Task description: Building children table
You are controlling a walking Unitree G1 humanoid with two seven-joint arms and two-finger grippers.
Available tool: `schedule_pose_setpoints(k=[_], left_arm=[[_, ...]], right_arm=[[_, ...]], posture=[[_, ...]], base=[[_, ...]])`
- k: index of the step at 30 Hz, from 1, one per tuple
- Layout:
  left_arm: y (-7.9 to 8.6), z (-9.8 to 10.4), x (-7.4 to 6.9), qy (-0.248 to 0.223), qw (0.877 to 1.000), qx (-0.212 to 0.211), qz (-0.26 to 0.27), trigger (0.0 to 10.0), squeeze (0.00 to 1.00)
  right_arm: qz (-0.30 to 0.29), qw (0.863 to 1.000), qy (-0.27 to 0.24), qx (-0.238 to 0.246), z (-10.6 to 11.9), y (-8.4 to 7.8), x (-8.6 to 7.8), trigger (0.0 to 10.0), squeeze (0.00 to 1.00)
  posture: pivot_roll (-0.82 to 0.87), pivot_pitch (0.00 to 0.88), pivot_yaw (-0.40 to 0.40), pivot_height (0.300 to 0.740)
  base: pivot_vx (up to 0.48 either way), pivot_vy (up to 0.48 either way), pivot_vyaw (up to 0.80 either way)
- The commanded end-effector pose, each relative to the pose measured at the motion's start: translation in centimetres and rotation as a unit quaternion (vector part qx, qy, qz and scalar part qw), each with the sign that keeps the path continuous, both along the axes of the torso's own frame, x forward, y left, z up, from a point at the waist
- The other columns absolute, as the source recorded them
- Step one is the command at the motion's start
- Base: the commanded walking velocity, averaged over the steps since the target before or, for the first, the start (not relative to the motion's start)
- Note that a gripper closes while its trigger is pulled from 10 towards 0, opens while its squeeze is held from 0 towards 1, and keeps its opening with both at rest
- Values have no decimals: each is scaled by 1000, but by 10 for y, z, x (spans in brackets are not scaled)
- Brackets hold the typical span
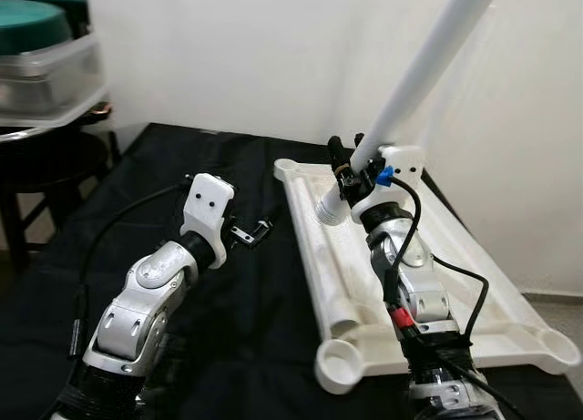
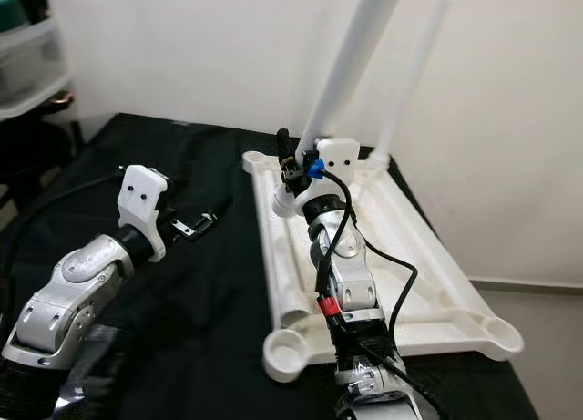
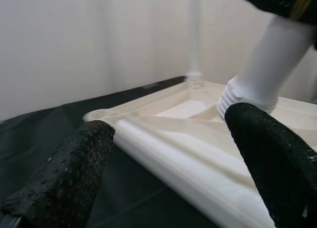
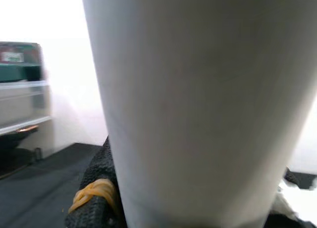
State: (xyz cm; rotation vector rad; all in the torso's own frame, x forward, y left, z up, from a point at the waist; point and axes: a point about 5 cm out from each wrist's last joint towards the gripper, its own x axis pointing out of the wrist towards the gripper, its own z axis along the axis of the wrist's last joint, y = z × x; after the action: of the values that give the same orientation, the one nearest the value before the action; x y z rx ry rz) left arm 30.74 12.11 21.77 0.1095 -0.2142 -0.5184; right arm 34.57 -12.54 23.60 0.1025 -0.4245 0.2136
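The tabletop (image 2: 437, 292) lies upside down on the black surface (image 1: 255, 329) so its legs can go in. The left gripper (image 1: 250, 233) waits beside it, spread apart. The right gripper (image 1: 351, 179) pinches a leg (image 1: 419, 74), tilted above the tabletop. Farther back, another leg (image 2: 414, 74) stands in its corner.

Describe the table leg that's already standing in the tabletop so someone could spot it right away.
On the black mat lies the white upside-down tabletop. At its far corner by the wall a thin white leg stands alone in its socket, unlike the thicker-looking tilted leg gripped by the right gripper.
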Motion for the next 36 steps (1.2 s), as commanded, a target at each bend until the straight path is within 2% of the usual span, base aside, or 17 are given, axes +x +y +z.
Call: schedule_pose_setpoints(k=[1, 7, 24, 29, 36], left_arm=[[-1, 0, 0, -6, 1000, 9, 0, 10000, 0], [-3, -2, -1, -15, 1000, 20, -7, 10000, 0], [-6, -1, 1, -21, 1000, 15, -4, 10000, 0], [-6, -1, 1, -21, 1000, 15, -3, 10000, 0], [-6, -3, 1, -20, 1000, 19, 0, 10000, 0]], right_arm=[[-4, 1000, -6, 2, 2, -3, -2, 0, 0], [2, 1000, 4, 12, 1, -2, -11, 0, 0], [8, 1000, 15, 26, 1, 0, -13, 0, 0], [5, 1000, 19, 14, 1, 0, -13, 0, 0], [2, 1000, 24, -11, -3, 3, -14, 0, 0]], posture=[[75, 0, -109, 740], [74, 0, -105, 740], [72, 0, -107, 740], [71, 0, -107, 740], [74, 0, -112, 740]], base=[[0, -480, 0], [0, -480, 0], [0, -480, 0], [0, -480, 0], [0, -480, 800]])
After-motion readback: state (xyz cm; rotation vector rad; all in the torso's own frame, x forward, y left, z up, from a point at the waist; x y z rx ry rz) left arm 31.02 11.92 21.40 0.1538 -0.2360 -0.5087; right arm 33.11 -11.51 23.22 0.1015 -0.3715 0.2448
